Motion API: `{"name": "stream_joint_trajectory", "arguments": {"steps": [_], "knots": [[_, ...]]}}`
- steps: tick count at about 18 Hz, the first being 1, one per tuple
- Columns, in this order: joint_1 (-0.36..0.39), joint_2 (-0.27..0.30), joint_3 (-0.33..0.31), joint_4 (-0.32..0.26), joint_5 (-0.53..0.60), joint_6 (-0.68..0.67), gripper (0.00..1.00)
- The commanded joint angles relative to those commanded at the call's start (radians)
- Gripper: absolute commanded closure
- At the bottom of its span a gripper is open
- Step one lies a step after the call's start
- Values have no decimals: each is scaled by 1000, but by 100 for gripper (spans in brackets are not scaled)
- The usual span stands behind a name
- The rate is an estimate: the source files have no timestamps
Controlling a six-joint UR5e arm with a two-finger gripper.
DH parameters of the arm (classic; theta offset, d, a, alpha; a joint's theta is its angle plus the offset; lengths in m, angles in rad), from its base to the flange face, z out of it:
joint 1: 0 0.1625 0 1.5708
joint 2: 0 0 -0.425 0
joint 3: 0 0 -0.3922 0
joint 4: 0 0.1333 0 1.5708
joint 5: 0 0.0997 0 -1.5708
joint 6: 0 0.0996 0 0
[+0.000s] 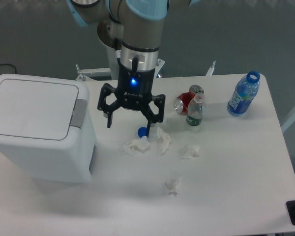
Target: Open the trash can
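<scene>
The large white box-shaped plastic trash can (39, 130) sits at the worktop's (236, 167) left edge, lid flat and shut, its left side cut off by the frame. The black two-finger jaws (128, 129) hang spread wide and empty just right of its grey push tab (78, 112). One fingertip partly hides a small blue bottle cap (142, 131) beside crumpled white tissues (136, 145).
</scene>
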Motion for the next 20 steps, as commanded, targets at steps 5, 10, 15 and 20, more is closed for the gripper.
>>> {"name": "stream_joint_trajectory", "arguments": {"steps": [5,10,15,20], "knots": [[-24,14,-11,-3,-5,-3,0],[-41,20,-40,-2,0,4,0],[-41,22,-41,-3,-5,3,0],[-44,23,-49,-3,-8,1,0]]}}
